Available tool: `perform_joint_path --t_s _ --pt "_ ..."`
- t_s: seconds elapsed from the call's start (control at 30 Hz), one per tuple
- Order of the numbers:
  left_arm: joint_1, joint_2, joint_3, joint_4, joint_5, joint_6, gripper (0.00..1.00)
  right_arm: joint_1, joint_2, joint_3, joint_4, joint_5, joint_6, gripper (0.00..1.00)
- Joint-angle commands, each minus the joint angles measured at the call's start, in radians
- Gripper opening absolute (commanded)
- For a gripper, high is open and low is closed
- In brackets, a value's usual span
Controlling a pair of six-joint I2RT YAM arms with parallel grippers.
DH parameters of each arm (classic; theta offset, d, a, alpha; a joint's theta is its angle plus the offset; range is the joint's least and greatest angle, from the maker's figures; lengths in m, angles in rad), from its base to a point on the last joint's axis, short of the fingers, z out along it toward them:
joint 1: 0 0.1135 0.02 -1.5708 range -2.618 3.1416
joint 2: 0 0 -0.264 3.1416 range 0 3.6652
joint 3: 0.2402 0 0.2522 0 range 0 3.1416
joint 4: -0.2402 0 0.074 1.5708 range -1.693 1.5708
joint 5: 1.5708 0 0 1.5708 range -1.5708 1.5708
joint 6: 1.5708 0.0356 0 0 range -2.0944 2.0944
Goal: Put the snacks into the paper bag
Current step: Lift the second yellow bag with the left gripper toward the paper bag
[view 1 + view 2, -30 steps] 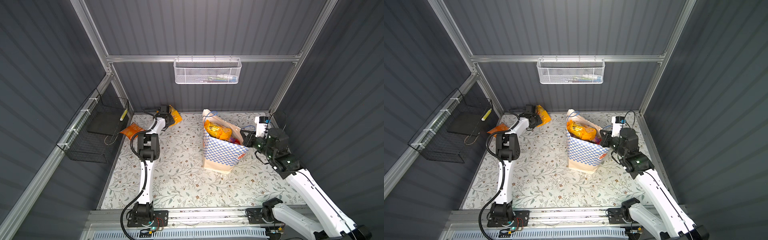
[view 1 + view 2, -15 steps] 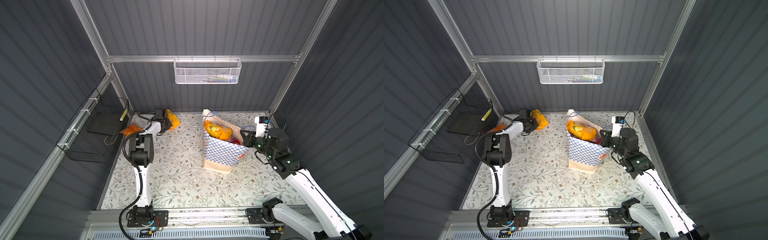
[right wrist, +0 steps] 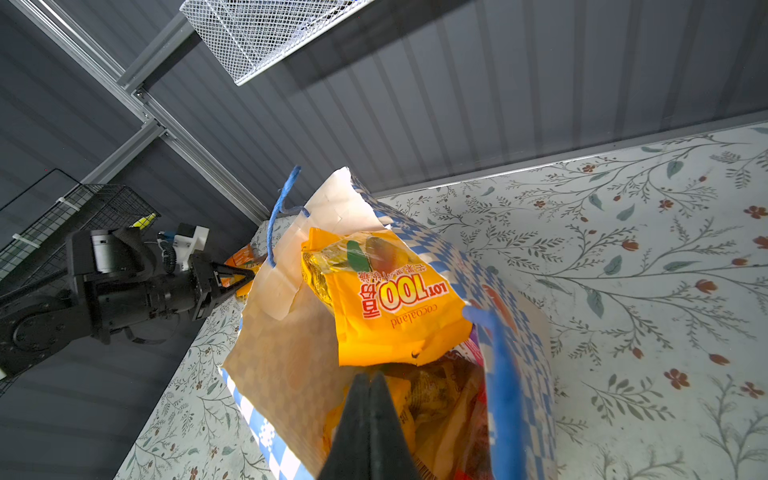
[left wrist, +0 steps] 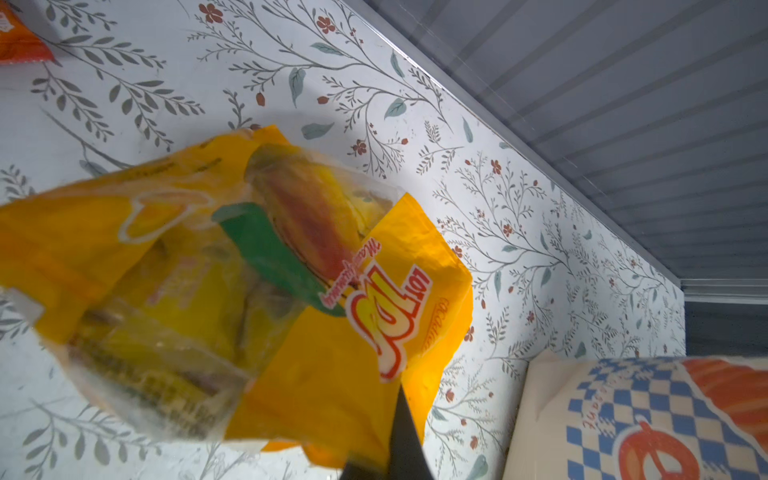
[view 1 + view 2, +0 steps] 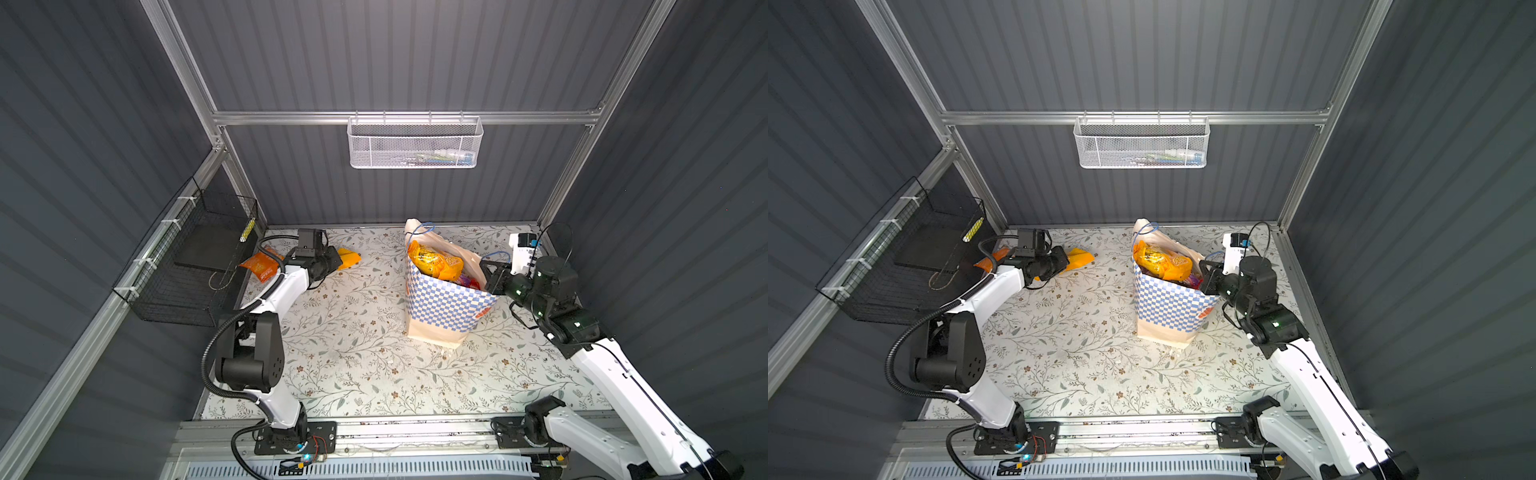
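Paper bag (image 5: pixel 440 307) stands on the worktop (image 5: pixel 353 357), snacks (image 5: pixel 435 262) filling it. Your left end effector (image 5: pixel 336 261) is clenched on a yellow packet (image 4: pixel 291 299) near the back wall, well apart from the bag. Your right end effector (image 3: pixel 370 392) is clenched shut at the bag's rim.

In both top views the table (image 5: pixel 353 365) is lit brightly and evenly from above, while the walls (image 5: pixel 83 124) are left dim and their ribs are bent slightly toward the corners. Only faint, soft shadows are seen at the foot of the bag (image 5: pixel 440 307). In the left wrist view the packet (image 4: pixel 216 266) is smeared by motion blur, a soft shadow is thrown behind it, and light glows through its lower corner. In the right wrist view the near handle (image 3: pixel 498 374) is out of focus.
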Motion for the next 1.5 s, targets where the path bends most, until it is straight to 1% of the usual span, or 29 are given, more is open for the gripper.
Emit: perform_joint_path --t_s 0.0,0.17,0.4,0.57,0.7,0.83,1.03,1.2,1.3,1.37,1.47 --pt "-0.029 -0.124 -0.024 0.026 -0.007 0.009 0.00 0.004 -0.004 0.016 0.004 -0.007 -0.009 0.03" --pt "-0.074 -0.270 -0.086 0.010 -0.022 0.000 0.00 0.004 -0.008 0.016 0.004 -0.007 -0.009 0.03" --pt "-0.119 -0.435 -0.063 -0.045 -0.004 -0.013 0.00 0.004 -0.014 0.016 0.002 -0.006 -0.010 0.03" --pt "-0.138 -0.507 -0.025 -0.053 0.030 -0.038 0.00 0.004 -0.017 0.016 0.003 -0.006 -0.009 0.03" --pt "-0.156 -0.526 0.031 -0.064 0.045 -0.044 0.00 0.004 -0.016 0.016 0.002 -0.008 -0.008 0.03" --pt "-0.201 -0.508 0.118 -0.076 0.064 -0.036 0.00 0.004 -0.018 0.015 0.001 -0.007 -0.009 0.03" --pt "-0.319 -0.436 0.301 -0.102 0.065 0.001 0.00 0.004 -0.016 0.014 0.002 -0.005 -0.010 0.03" --pt "-0.450 -0.328 0.470 -0.125 0.099 0.036 0.00 0.005 -0.016 0.014 0.001 0.001 -0.015 0.03" --pt "-0.533 -0.262 0.566 -0.149 0.069 0.070 0.00 0.004 -0.018 0.015 -0.001 0.005 -0.016 0.03" --pt "-0.572 -0.213 0.622 -0.164 0.072 0.081 0.00 0.005 -0.021 0.014 -0.002 0.006 -0.016 0.03" --pt "-0.626 -0.130 0.709 -0.180 0.107 0.093 0.00 0.005 -0.024 0.015 -0.003 0.010 -0.018 0.03"
